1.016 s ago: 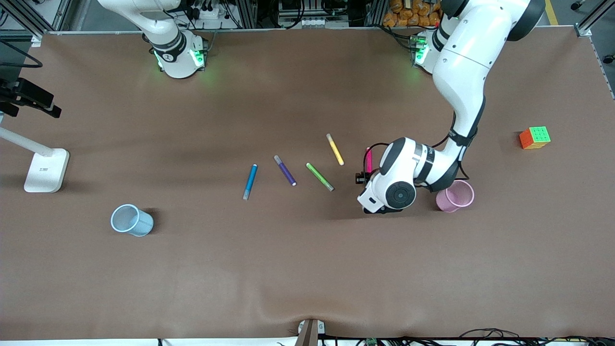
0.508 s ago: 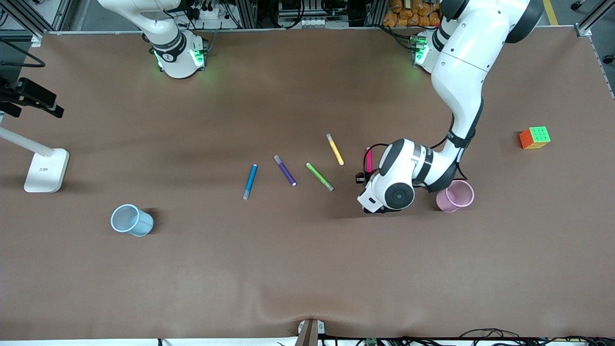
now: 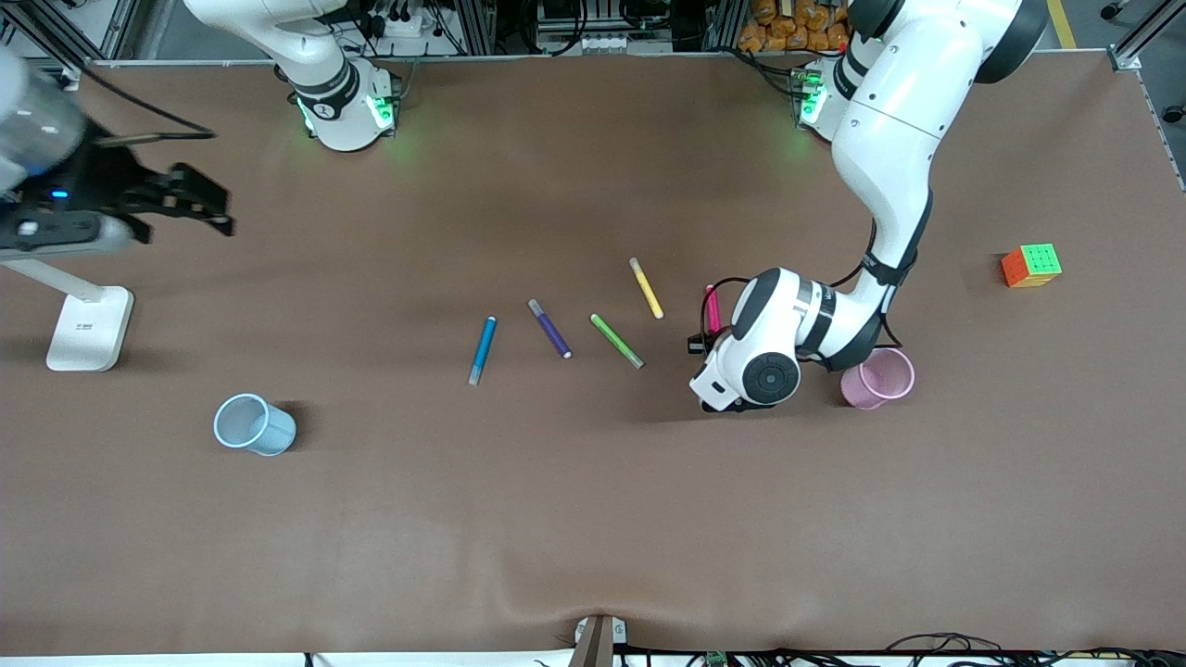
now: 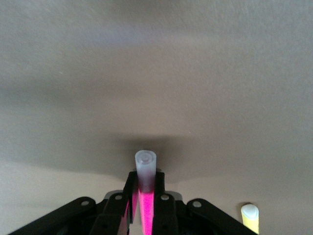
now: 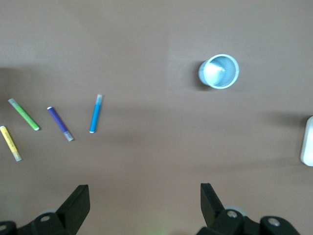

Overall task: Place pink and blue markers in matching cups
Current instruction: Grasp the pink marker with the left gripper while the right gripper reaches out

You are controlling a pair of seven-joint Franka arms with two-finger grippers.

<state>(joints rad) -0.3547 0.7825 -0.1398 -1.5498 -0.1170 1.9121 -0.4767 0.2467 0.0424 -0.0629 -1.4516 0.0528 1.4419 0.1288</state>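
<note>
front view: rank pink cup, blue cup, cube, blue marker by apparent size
1-2. blue cup and pink cup: look alike, the pink one partly hidden by the left arm.
3. cube.
4. blue marker: as long as a cup, far slimmer.

Five markers lie in a row between two cups, one toward each arm's end.
</note>
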